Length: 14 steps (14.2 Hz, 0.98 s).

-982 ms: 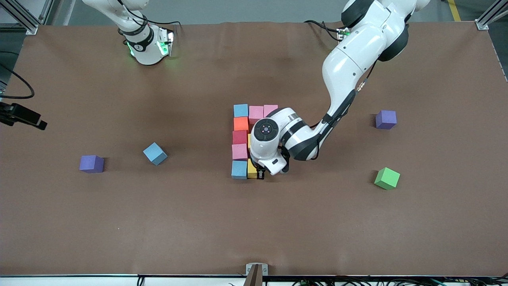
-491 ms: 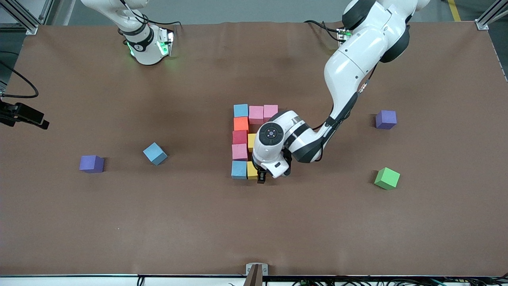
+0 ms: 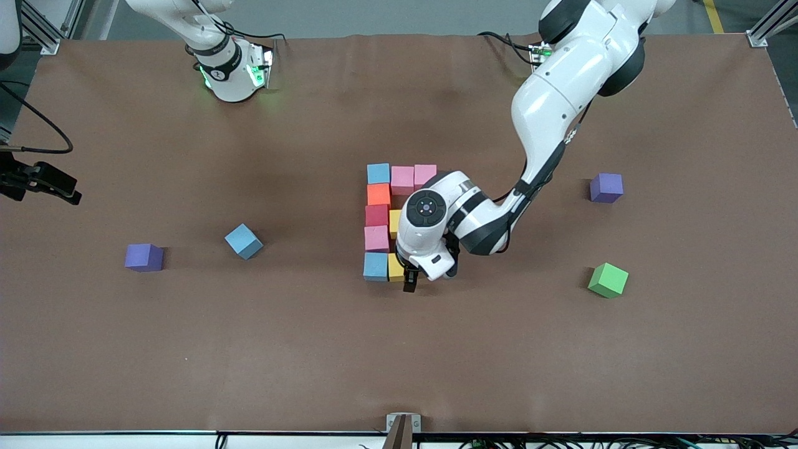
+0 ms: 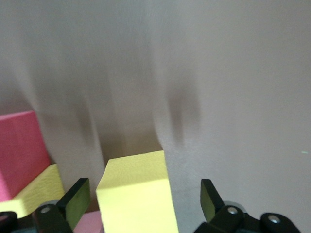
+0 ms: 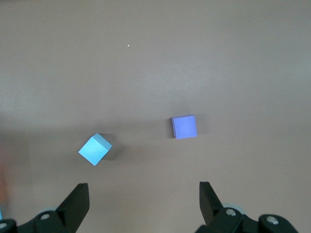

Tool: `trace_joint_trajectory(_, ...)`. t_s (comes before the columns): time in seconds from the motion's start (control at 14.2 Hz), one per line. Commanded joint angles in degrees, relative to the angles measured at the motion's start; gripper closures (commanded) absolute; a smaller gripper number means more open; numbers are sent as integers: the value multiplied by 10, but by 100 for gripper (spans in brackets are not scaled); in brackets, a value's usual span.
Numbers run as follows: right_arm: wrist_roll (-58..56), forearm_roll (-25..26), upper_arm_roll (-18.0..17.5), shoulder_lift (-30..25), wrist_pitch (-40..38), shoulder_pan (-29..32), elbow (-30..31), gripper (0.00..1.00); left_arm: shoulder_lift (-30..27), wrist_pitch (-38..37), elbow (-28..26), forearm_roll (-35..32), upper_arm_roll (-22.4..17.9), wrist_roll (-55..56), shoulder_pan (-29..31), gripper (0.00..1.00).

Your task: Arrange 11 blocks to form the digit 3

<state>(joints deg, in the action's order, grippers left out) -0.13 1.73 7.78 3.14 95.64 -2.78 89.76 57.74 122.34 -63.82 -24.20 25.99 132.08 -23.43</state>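
Left gripper (image 3: pixel 409 282) stood open astride the yellow block (image 4: pixel 136 191), just placed in the figure's nearest bar. Right gripper (image 5: pixel 141 206), open, waited over the table's end. Judged next: lift clear, fetch the green block (image 3: pixel 608 279).

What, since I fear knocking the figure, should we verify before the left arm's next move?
1. Left tool open, fingers clear of the yellow cube: ok.
2. Yellow cube touching the light blue corner cube: ok.
3. Middle bar's end cube in place: cannot tell, the left arm covers it.
4. Green cube joined to the figure: not ok, it lies apart toward the left arm's end.
5. Right tool open, waiting at the right arm's end: ok.
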Motion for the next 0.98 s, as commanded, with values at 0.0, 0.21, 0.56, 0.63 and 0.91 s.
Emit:
trace_joint_trajectory(0.0,-3,-4,-1,-29,11,5,30,0,-69,-73,-18,30,5,-67,20,0)
trace_joint_trajectory(0.21,0,-4,-1,-23,6,4,12,0,-114,-147,-40,37,41,-177,85,0)
trace_joint_trajectory(0.56,-2,-3,-1,-23,8,6,4,0,-189,-152,-130,30,74,-356,208,0)
trace_joint_trajectory(0.63,-2,-3,-1,-23,9,6,3,0,-207,-152,-157,30,75,-391,231,0)
trace_joint_trajectory(0.91,-4,-12,-21,-23,11,44,2,0,-283,-111,-292,30,75,-582,344,0)
